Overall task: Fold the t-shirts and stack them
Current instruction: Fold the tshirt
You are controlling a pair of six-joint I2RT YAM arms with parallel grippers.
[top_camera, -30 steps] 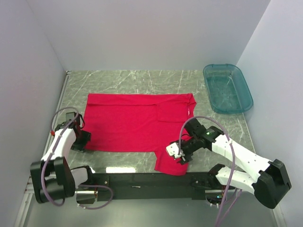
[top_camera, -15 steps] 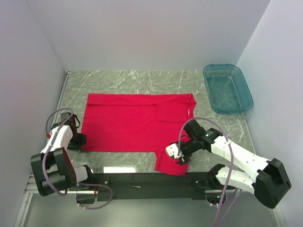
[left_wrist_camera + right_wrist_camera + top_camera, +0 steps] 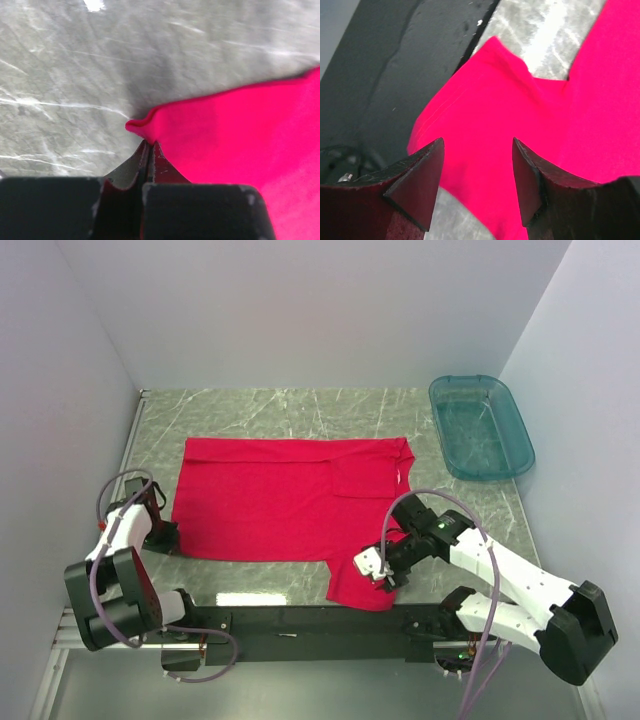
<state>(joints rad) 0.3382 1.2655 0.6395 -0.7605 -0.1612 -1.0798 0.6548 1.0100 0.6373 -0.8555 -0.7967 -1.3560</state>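
One red t-shirt (image 3: 280, 500) lies spread flat on the marbled table, a sleeve (image 3: 360, 585) reaching toward the near edge. My left gripper (image 3: 165, 537) sits at the shirt's near-left corner. In the left wrist view the jaws (image 3: 148, 144) are pressed together with the corner of the red cloth (image 3: 240, 140) pinched at their tips. My right gripper (image 3: 385, 565) hovers over the near sleeve. In the right wrist view its fingers (image 3: 477, 142) stand wide apart above the red cloth (image 3: 485, 110), gripping nothing.
A teal see-through tub (image 3: 480, 427) stands at the far right of the table. The black base rail (image 3: 300, 620) runs along the near edge, just past the sleeve's end. Grey walls close in on the left, back and right.
My left gripper has closed on the shirt's near-left corner. The right gripper has shifted a little nearer over the sleeve, still open.
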